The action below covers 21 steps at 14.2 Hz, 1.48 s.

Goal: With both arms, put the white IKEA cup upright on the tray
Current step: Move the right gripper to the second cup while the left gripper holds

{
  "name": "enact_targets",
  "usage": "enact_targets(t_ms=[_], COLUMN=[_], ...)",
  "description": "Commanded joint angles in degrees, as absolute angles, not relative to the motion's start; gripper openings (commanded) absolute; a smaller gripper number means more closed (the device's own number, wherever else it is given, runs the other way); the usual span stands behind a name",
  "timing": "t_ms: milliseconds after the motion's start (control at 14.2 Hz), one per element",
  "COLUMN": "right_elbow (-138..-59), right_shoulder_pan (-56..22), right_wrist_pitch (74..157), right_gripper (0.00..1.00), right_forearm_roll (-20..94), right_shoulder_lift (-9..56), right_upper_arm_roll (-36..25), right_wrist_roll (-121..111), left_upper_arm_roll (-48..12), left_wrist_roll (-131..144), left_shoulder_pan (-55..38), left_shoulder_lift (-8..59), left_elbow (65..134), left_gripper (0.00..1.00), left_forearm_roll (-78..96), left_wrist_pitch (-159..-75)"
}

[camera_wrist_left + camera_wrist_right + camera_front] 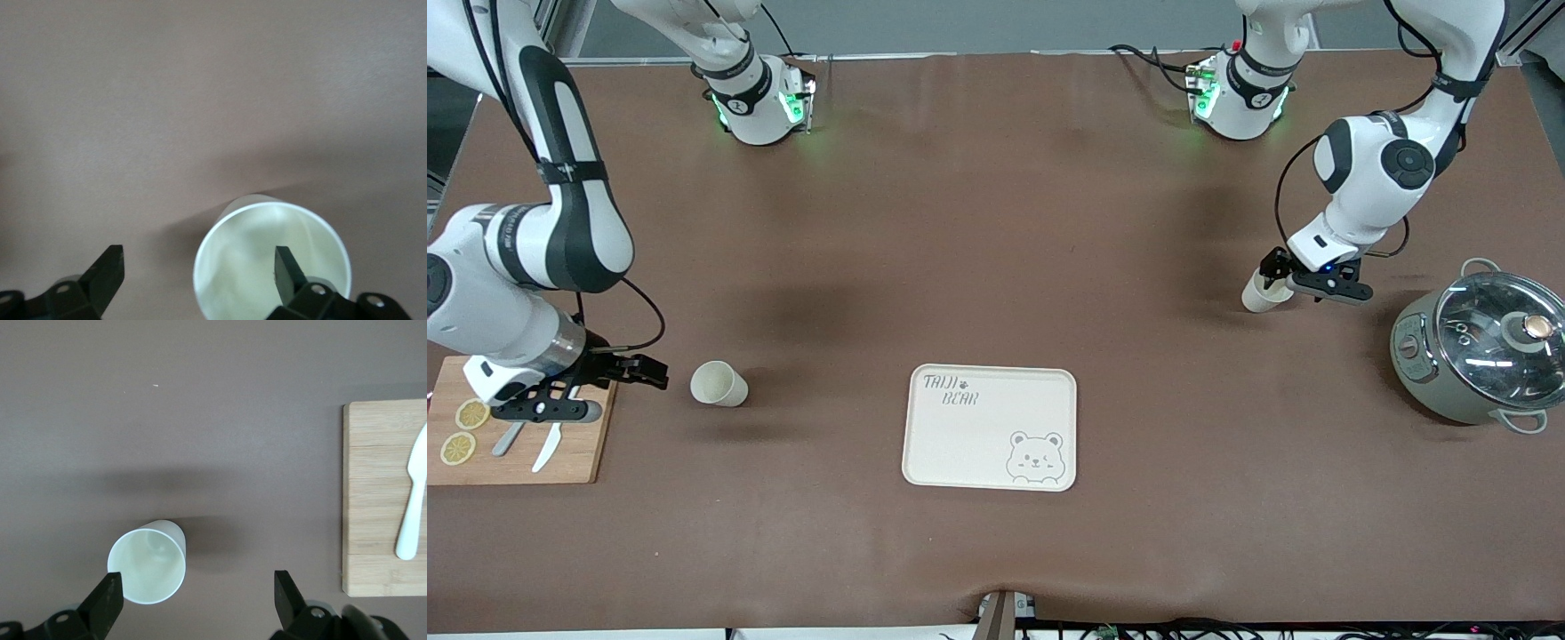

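Cream-white, the tray [990, 428] lies flat and bare toward the front-camera edge of the brown table [996, 267], midway between the two arms' ends. Two white cups are present, both upright with mouths open upward.

One cup [1263, 292] stands toward the left arm's end, near a lidded grey pot [1476, 356]. The left gripper [1279, 283] is down at this cup; the left wrist view shows one finger [288, 272] inside the rim and the other finger [107, 270] well outside the wall, so the fingers are apart and straddle the wall without clamping it. Judged step: grasp under way on this cup [272, 263]. The next move calls for closing on the wall, then lifting straight up before travelling to the tray.

The second cup [719, 384] stands toward the right arm's end, beside a wooden cutting board [516, 436] carrying lemon slices [464, 431] and a white knife [547, 447]. The right gripper [618, 373] hovers over the board's edge, fingers apart and empty, the cup [148, 565] apart from both fingers in the right wrist view; this arm is moving toward the cup.

Room: open table lies between each cup and the tray, with nothing in either path. The pot is the nearest obstruction to the left arm; the board and knife [413, 497] lie just under the right gripper. The tray's raised rim requires clearance on set-down.
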<state>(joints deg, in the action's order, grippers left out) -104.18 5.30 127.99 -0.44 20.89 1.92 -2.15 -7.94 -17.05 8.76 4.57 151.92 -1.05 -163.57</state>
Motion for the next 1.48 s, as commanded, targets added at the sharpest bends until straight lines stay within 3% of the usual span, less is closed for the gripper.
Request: enact_targets(t_ms=[0, 141, 212, 1058, 1199, 1411], right_elbow=[-104.94, -106.52, -107.39, -118.65, -119.61, -120.67], right_shoulder_pan=[5.89, 5.89, 5.8, 5.8, 5.71, 5.63], right_wrist_pitch=[131.29, 134.19, 135.78, 151.08, 152.39, 154.86], right_gripper=[1.0, 1.0, 1.0, 1.0, 1.0, 1.0], right_forearm_roll=[-1.14, -1.14, -1.14, -1.14, -1.14, -1.14], right_shoulder_lift=[22.05, 22.59, 22.76, 23.38, 23.38, 24.08], right_upper_arm_roll=[2.46, 2.46, 2.46, 2.46, 2.55, 2.55], right_wrist_roll=[-1.93, -1.93, -1.93, -1.93, -1.93, -1.93], left_upper_arm_roll=[-8.35, -8.35, -8.35, -8.35, -9.66, -13.78], left_wrist_roll=[-15.38, -15.03, -15.03, -14.24, -11.53, -4.6], left_shoulder_pan=[8.88, 8.88, 8.88, 8.97, 8.18, 7.82], left_shoulder_lift=[5.1, 5.19, 5.27, 5.54, 5.45, 5.54], left_elbow=[151.61, 151.52, 151.35, 149.51, 146.79, 138.55], left_gripper=[0.61, 0.05, 0.0, 0.0, 0.0, 0.0], left_forearm_roll=[-1.67, -1.76, -1.76, -1.67, -1.67, -1.58], left_wrist_pitch=[-164.53, -164.53, -164.53, -164.36, -163.22, -153.49])
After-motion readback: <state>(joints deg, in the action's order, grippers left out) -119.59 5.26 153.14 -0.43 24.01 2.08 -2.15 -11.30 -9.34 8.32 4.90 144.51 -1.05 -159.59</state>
